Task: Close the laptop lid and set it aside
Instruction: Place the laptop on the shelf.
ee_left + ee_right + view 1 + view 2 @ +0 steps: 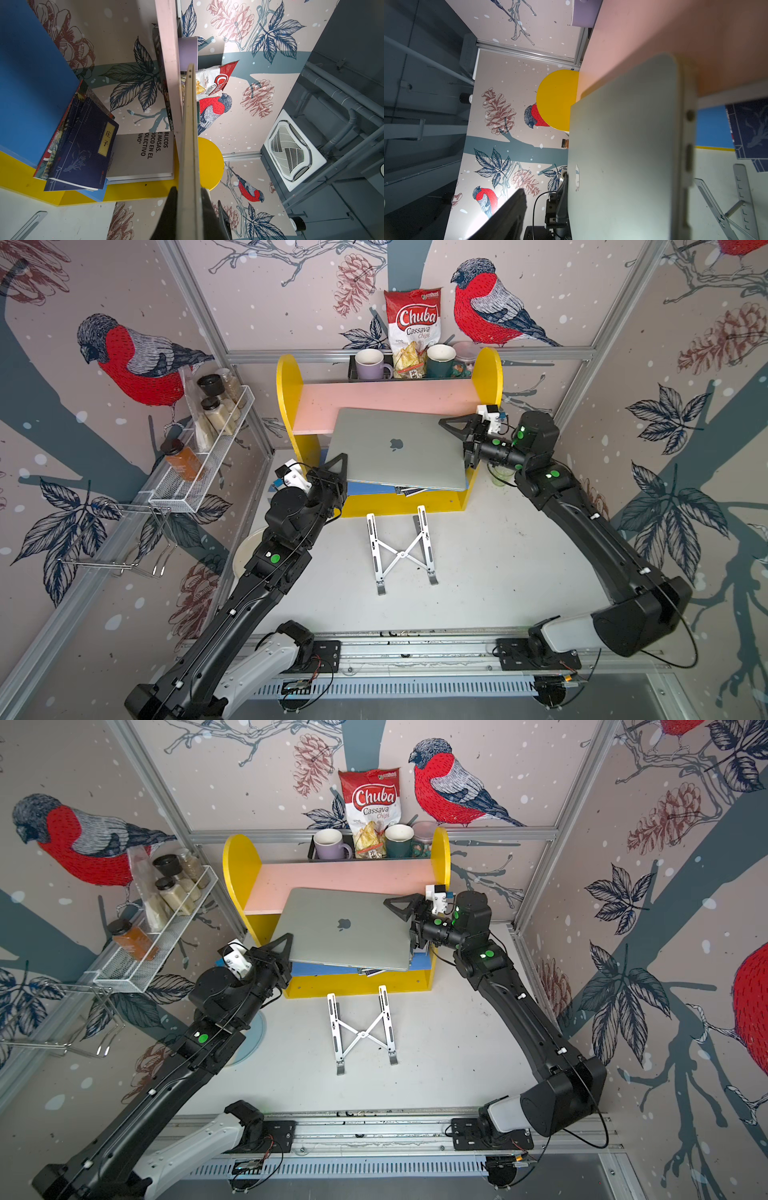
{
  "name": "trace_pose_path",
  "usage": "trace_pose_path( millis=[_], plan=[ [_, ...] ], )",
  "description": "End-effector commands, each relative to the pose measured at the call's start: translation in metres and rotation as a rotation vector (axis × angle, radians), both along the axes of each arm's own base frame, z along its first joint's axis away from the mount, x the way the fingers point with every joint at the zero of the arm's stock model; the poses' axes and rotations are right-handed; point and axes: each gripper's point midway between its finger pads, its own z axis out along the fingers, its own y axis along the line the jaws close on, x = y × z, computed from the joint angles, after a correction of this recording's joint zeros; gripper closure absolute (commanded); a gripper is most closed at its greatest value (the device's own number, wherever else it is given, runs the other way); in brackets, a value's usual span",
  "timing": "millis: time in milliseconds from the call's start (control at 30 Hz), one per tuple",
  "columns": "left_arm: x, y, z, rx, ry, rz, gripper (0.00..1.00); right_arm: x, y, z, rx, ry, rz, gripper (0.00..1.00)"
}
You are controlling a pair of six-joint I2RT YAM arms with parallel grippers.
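The closed laptop [399, 448] hung above the lower tier of the yellow shelf [291, 398]. The left gripper [188, 195] pinched its edge; the right gripper [459, 441] had its fingers spread around the opposite edge.

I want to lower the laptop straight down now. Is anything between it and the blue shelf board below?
Yes. Books lie in the gap between the laptop and the blue board: a dark blue book and a grey book, clearest in the left wrist view.
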Motion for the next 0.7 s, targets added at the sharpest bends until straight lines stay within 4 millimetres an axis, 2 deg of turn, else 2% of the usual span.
trace_pose_path(
  millis=[0,167,667],
  plan=[
    [-0.001,0.005,0.036,-0.079,-0.120,0.017,1.00,-0.004,0.003,0.019,0.033,-0.055,0.011,0.19],
    [0.006,0.005,0.033,-0.105,-0.122,0.034,1.00,0.002,0.006,0.021,0.057,-0.034,-0.004,0.14],
    [0.014,0.009,0.045,-0.141,-0.155,0.075,1.00,0.025,0.015,0.030,0.152,0.049,-0.074,0.12]
  ],
)
